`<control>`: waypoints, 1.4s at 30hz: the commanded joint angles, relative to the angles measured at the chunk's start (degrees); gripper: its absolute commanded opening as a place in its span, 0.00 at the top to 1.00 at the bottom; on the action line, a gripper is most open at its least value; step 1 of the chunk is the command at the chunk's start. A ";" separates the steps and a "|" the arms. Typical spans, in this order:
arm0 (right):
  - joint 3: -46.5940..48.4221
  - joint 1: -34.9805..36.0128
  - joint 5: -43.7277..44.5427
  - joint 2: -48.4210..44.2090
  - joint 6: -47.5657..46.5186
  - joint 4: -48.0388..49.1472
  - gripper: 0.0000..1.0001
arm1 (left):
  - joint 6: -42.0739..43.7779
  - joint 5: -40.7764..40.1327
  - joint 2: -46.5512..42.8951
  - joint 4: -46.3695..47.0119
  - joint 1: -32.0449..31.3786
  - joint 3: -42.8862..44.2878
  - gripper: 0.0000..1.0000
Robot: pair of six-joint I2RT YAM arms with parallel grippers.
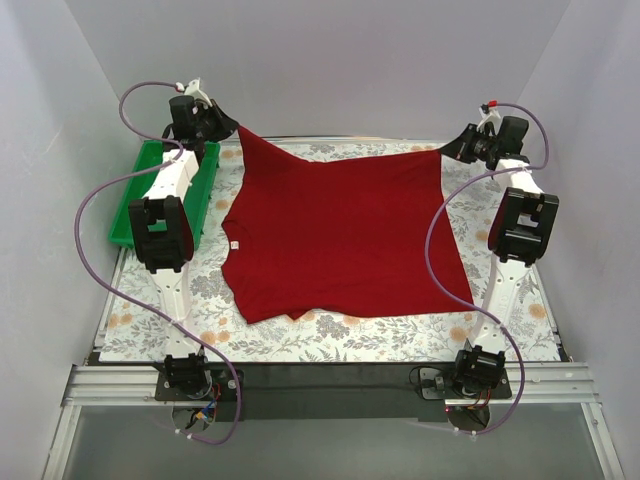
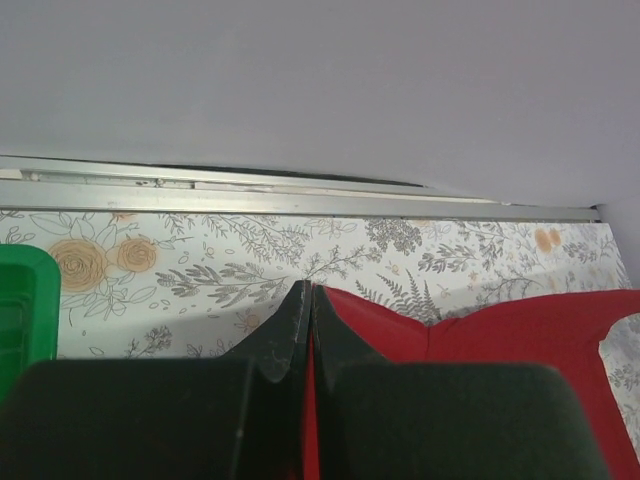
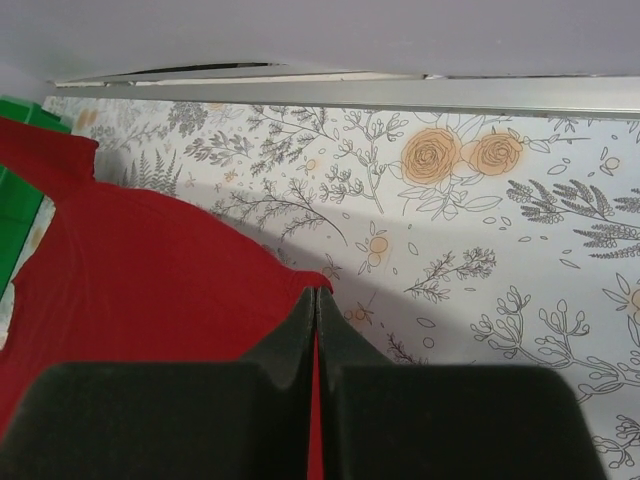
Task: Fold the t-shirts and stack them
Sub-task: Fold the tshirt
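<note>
A plain dark red t-shirt (image 1: 340, 235) lies spread on the flower-patterned table cover, its small white neck label (image 1: 234, 241) at the left side. My left gripper (image 1: 234, 128) is shut on the shirt's far left corner and holds it well above the table; red cloth shows between the jaws in the left wrist view (image 2: 311, 292). My right gripper (image 1: 446, 149) is shut on the far right corner; the right wrist view (image 3: 317, 292) shows cloth (image 3: 150, 280) pinched at the tips. The far edge of the shirt sags between the two grippers.
A green tray (image 1: 135, 215) stands at the table's left edge, beside the left arm; it also shows in the left wrist view (image 2: 25, 300). A metal rail (image 2: 300, 195) and the grey back wall lie just beyond both grippers. The flowered cover (image 1: 400, 335) shows along the front.
</note>
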 commanded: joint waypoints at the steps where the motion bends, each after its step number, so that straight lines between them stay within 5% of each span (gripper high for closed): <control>1: -1.62 -1.11 -2.31 -5.49 0.99 4.08 0.99 | 1.97 1.71 -6.63 2.07 0.33 -2.46 1.00; 14: -8.83 -1.99 -6.53 -8.49 0.20 6.19 0.99 | 3.03 4.52 -10.67 3.57 0.51 -7.30 1.00; 42: -15.16 -2.25 -12.07 -11.56 -4.19 6.10 0.99 | 2.15 9.71 -27.20 10.78 0.42 -31.47 1.00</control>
